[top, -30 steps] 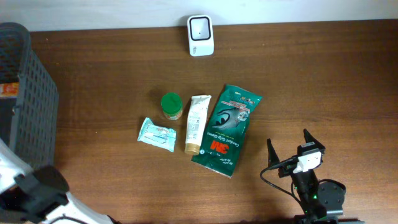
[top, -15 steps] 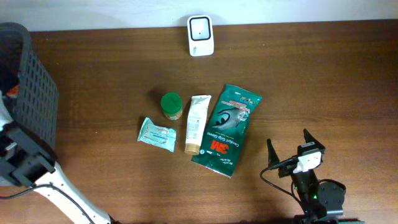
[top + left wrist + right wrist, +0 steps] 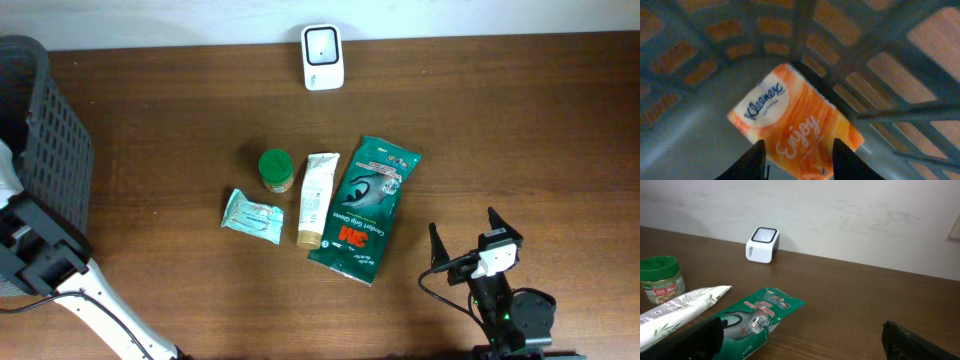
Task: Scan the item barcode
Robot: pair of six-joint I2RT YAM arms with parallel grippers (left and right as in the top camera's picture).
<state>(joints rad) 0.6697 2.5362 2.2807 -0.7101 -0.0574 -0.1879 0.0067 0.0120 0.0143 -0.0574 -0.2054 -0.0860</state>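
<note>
An orange Kleenex tissue pack (image 3: 790, 120) lies on the floor of the dark mesh basket (image 3: 50, 130). My left gripper (image 3: 799, 145) is down inside the basket, jaws apart, a finger on each side of the pack's near end; I cannot tell if they touch it. From overhead both arms show. The white barcode scanner (image 3: 322, 57) stands at the table's far edge, also seen as the scanner (image 3: 762, 244). My right gripper (image 3: 465, 240) rests open and empty at the front right, the same gripper (image 3: 800, 340) wide in its wrist view.
In the middle of the table lie a green-lidded jar (image 3: 275, 169), a white tube (image 3: 316, 198), a green 3M pouch (image 3: 365, 207) and a small teal packet (image 3: 252, 214). The basket's mesh walls (image 3: 900, 115) close in around the left gripper.
The left arm has moved down into the basket. The right arm and the items on the table have not moved.
</note>
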